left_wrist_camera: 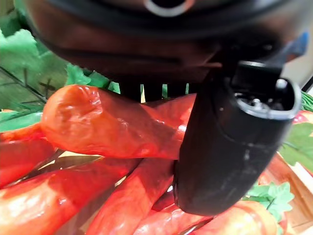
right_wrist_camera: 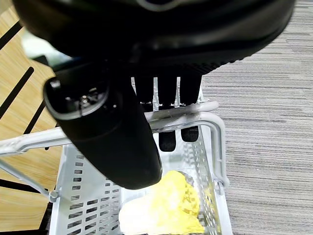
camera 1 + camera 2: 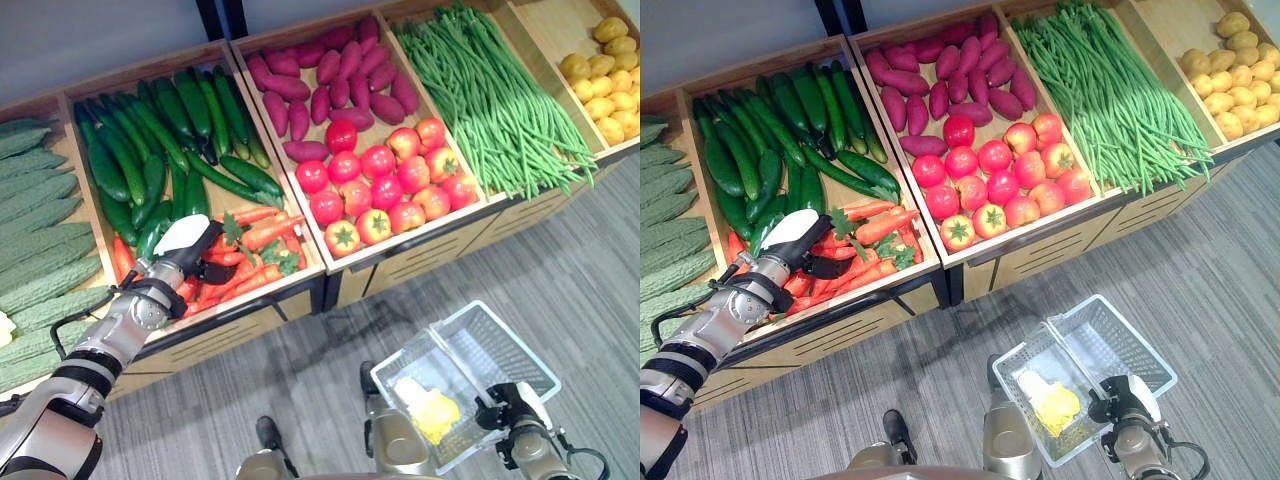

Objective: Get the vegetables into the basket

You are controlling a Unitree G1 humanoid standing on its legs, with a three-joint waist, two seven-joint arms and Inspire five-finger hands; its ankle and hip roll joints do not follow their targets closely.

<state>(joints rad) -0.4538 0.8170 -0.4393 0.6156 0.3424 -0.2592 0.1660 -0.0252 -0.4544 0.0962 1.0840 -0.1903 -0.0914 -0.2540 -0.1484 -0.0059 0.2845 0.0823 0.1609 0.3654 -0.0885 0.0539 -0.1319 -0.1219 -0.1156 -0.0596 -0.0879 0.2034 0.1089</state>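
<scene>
My left hand [image 3: 185, 240] reaches into the carrot bin [image 3: 255, 235] at the front of the wooden stand. In the left wrist view its thumb [image 1: 230, 147] and fingers close round an orange carrot [image 1: 107, 122] that lies on the pile. Low at the right, my right hand [image 3: 515, 415] has its fingers curled round the handle [image 2: 195, 110] of a white plastic basket [image 3: 500, 335] that hangs over the floor. A pale yellow leafy vegetable [image 2: 166, 205] lies inside the basket.
The stand's other bins hold bitter gourds [image 3: 30, 220], cucumbers [image 3: 170, 130], purple sweet potatoes [image 3: 330, 75], tomatoes [image 3: 385, 185], long green beans [image 3: 490, 90] and yellow potatoes [image 3: 600, 70]. Grey plank floor [image 3: 560, 260] lies in front of the stand.
</scene>
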